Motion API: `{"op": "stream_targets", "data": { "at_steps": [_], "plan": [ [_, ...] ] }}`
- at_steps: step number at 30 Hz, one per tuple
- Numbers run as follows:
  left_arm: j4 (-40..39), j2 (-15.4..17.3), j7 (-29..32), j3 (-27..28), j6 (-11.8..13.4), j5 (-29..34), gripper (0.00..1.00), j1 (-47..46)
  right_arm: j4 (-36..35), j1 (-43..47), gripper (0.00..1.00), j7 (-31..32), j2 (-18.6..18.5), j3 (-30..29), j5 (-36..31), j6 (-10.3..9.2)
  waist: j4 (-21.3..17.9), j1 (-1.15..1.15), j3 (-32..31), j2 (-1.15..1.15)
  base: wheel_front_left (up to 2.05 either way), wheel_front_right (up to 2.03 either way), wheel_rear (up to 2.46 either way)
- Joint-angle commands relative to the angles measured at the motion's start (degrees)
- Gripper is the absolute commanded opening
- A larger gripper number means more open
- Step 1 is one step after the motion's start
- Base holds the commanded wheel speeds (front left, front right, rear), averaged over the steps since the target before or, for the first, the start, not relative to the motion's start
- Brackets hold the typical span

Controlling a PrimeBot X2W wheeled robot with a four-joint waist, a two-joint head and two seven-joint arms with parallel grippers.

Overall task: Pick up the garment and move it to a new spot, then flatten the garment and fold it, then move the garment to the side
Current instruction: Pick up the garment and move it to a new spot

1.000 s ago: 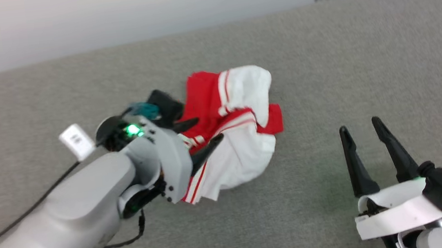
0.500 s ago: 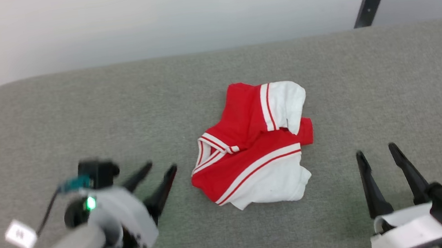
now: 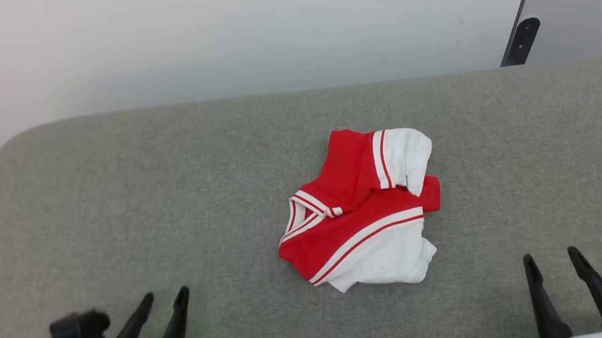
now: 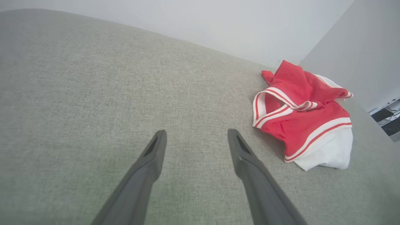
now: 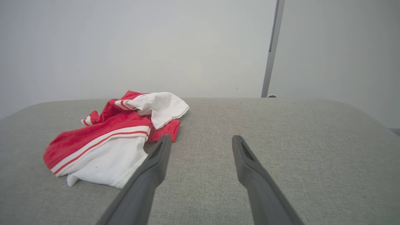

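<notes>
Most of the task appears to lie ahead, judging by how things sit. The grey padded surface (image 3: 116,222) spreads wide across the head view. There is room on either side of the cloth for spreading it out and for a final spot off to one side.

The garment (image 3: 364,212) lies near the middle of the surface, slightly toward the robot's right, as a crumpled heap. Its red body is bunched, one white sleeve flops over the top at the far side, and another white part lies at the near edge. Striped trim runs crooked across it. No letters or numeral show, so the chest is probably folded inward or face down. Whether this is already the new spot I cannot tell. It is plainly not flattened, not folded and not set aside.

The left gripper (image 3: 166,292) hovers over the grey surface at the near left, well apart from the heap. The right gripper (image 3: 550,253) sits at the near right, likewise apart from it. Both have their fingers spread wide with nothing held, and in each wrist view grey surface lies in the gap between them.

My reading is that flattening comes next. That calls for finding two edges in the bundle, such as the shoulders or the hem.
</notes>
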Motion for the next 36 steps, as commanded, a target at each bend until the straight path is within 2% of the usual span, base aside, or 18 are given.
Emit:
{"op": "stream_targets", "data": {
  "at_steps": [1, 5, 6, 9, 10, 13, 16, 27, 36],
  "plan": [
    [-0.68, -0.44, -0.02, 1.14, 0.43, 0.79, 1.0, 1.31, -0.38, 0.71, 1.0, 0.19, 0.11, -0.23, 0.37, -0.08, -0.01, 0.0, -0.3, 0.0, 0.0, 0.0, 0.0],
    [-4.67, -2.55, -0.02, 9.38, 1.29, 6.61, 1.0, 8.16, -1.79, 2.26, 1.0, 0.84, 0.08, -1.39, 0.59, -0.08, -0.28, 0.0, -0.81, 0.0, 0.0, 0.0, 0.0],
    [-6.13, -3.76, -0.03, 13.1, 1.43, 10.18, 1.0, 11.27, -2.25, 2.81, 1.0, 1.11, 0.11, -1.86, 0.48, -0.08, -0.36, 0.0, -1.24, 0.0, 0.0, 0.0, 0.0],
    [-8.5, -6.14, -0.03, 18.66, 1.57, 16.11, 1.0, 14.59, -3.16, 3.19, 1.0, 1.62, 0.1, -2.73, 0.62, -0.08, -0.5, 0.0, -1.91, 0.0, 0.0, 0.0, 0.0],
    [-8.5, -6.14, -0.03, 18.66, 1.57, 16.11, 1.0, 14.59, -3.16, 3.19, 1.0, 1.62, 0.1, -2.73, 0.62, -0.08, -0.5, 0.0, -1.91, 0.0, 0.0, 0.0, 0.0],
    [-10.52, -8.36, -0.03, 23.48, 1.65, 22.37, 1.0, 17.53, -4.06, 3.31, 1.0, 1.8, 0.09, -3.38, 1.0, -0.08, -0.68, 0.0, -2.59, 0.0, 0.0, 0.0, 0.0],
    [-12.28, -10.54, -0.03, 27.0, 0.5, 27.51, 1.0, 19.7, -4.88, 3.13, 1.0, 2.08, 0.1, -3.76, 1.65, -0.08, -0.88, 0.0, -3.15, 0.0, 0.0, 0.0, 0.0],
    [-11.35, -16.99, -0.03, 32.97, -4.45, 34.64, 1.0, 22.94, -4.98, 2.67, 1.0, 2.35, 0.1, -3.28, 2.47, -0.08, -1.08, 0.0, -2.96, 0.0, 0.0, 0.0, 0.0],
    [-10.01, -20.02, -0.04, 35.09, -7.51, 37.53, 1.0, 21.83, -4.28, 1.64, 1.0, 2.01, 0.1, -2.99, 2.76, -0.08, -0.8, 0.0, -2.31, 0.0, 0.0, 0.0, 0.0]
  ]
}}
